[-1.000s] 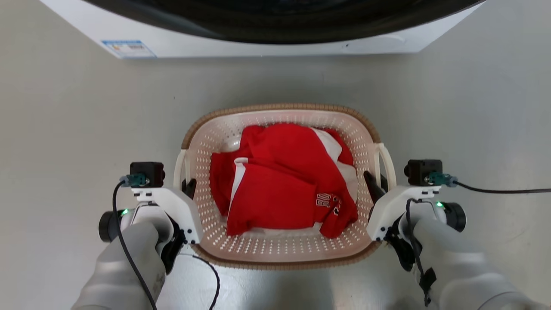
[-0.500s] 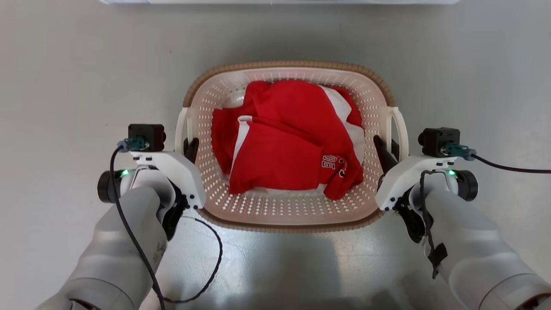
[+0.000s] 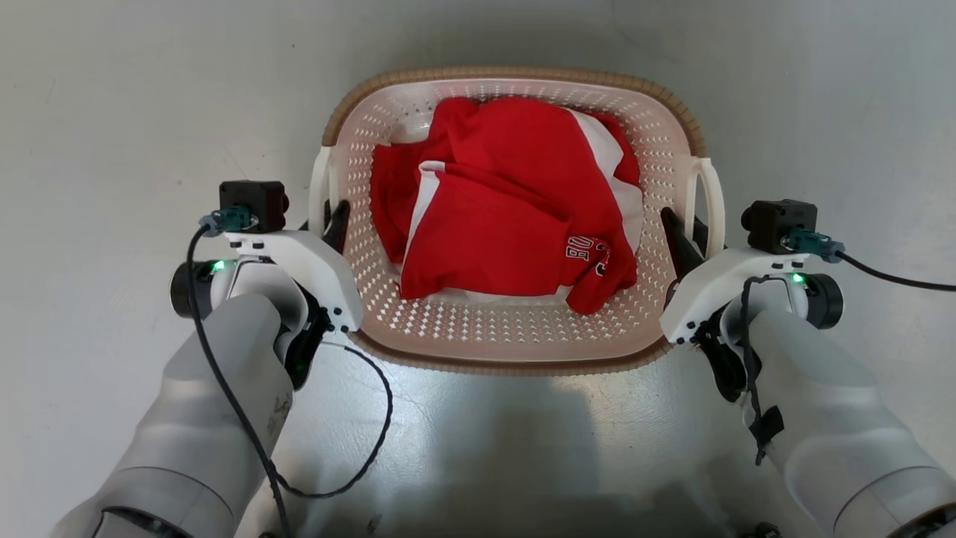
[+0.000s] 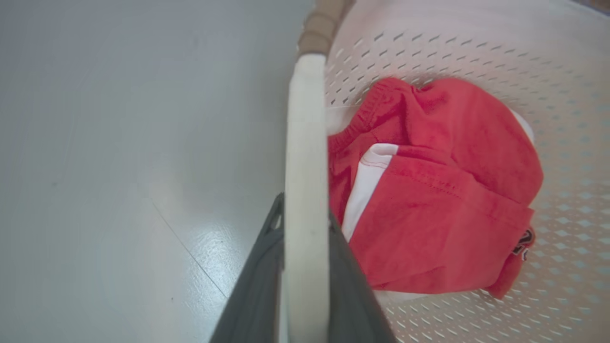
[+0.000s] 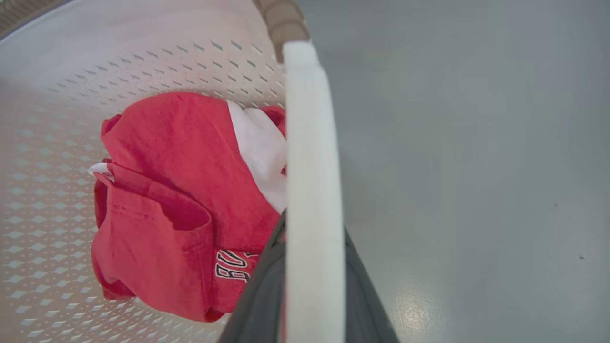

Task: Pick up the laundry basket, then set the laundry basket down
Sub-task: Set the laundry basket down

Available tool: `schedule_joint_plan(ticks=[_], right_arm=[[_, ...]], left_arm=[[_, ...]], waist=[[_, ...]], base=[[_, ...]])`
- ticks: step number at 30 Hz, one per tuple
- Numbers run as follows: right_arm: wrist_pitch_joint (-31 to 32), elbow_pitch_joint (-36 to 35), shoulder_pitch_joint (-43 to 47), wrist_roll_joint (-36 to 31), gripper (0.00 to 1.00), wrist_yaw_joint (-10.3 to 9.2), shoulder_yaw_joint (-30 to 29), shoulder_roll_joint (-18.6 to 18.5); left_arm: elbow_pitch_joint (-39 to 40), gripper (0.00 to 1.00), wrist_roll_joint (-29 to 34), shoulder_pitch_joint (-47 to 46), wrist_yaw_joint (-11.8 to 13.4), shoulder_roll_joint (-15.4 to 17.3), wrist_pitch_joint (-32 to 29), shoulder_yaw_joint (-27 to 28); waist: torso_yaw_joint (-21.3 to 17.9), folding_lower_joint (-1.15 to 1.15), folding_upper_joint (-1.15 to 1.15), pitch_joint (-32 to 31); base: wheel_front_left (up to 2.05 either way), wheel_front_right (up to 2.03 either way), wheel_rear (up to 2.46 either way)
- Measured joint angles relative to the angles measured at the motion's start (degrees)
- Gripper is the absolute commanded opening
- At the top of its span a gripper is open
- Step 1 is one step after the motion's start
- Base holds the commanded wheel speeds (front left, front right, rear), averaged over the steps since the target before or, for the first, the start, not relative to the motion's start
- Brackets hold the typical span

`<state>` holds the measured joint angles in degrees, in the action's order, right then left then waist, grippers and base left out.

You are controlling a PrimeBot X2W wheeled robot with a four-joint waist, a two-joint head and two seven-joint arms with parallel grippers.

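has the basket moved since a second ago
Yes: the laundry basket has been lowered, though the camera has shifted too.

Laundry basket (image 3: 515, 340) with clothing (image 3: 493, 224) heaped inside, floor (image 3: 112, 112) beneath. Left gripper (image 3: 332, 218) astride left handle (image 3: 320, 187) on basket's left side; right gripper (image 3: 681, 226) astride right handle (image 3: 715, 202) opposite.
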<state>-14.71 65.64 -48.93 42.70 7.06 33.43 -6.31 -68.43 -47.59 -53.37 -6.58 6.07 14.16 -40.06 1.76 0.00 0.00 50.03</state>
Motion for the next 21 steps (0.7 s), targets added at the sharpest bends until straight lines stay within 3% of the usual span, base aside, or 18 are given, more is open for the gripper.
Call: schedule_joint_plan(ticks=[1,21], right_arm=[[0.03,0.25,-0.24,-0.53,1.00,0.00,-0.38,0.02],[0.03,1.25,-0.35,-5.68,1.00,0.05,-5.34,1.71]], left_arm=[[0.10,1.00,0.48,-0.08,0.00,0.00,0.22,0.53],[-1.43,1.00,4.85,-0.31,-0.57,-0.16,0.49,6.12]], waist=[[-0.04,0.00,0.00,0.05],[-1.16,0.00,0.00,-0.80]], base=[[0.00,0.00,0.00],[0.00,0.00,0.00]])
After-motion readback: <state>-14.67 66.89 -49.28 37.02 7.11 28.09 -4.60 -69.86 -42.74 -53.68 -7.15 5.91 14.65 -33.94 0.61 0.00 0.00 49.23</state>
